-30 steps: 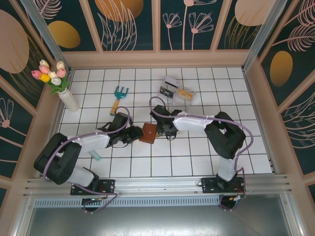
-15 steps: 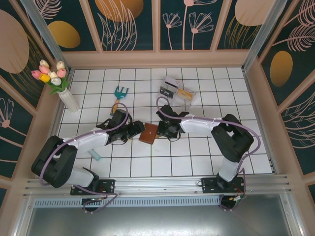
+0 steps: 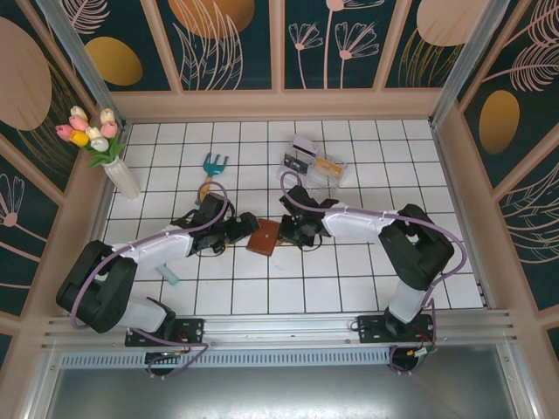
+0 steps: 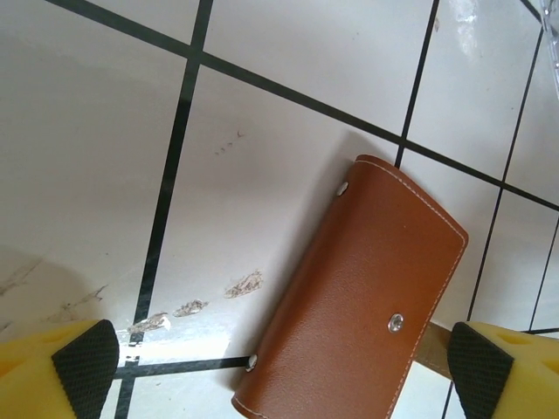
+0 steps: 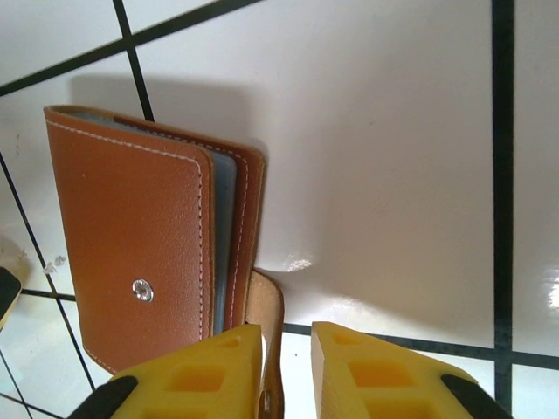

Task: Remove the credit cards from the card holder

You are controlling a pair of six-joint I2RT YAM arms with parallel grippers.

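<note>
The card holder [image 3: 262,236] is a reddish-brown leather wallet lying folded on the white tiles between both grippers. In the left wrist view the card holder [image 4: 367,297] shows its stitched outer cover and snaps. My left gripper [image 4: 281,365] is open wide, its pads [image 4: 83,358] well apart on either side of the near end. In the right wrist view the card holder [image 5: 140,244] shows a blue-grey inner edge. Its strap tab [image 5: 269,327] sits between the fingers of my right gripper [image 5: 288,371], against the left one, with a gap to the right one. The credit cards are hidden.
A clear plastic box [image 3: 314,164] with small items lies behind the right arm. A teal-headed garden fork [image 3: 212,168] lies behind the left arm. A white vase of tulips [image 3: 118,170] stands at the far left. A pale stick [image 3: 170,276] lies near the left arm.
My left gripper has opened wide and let go of the card holder. The right gripper's fingers have drawn closer together around the strap tab. The card holder has barely shifted.
</note>
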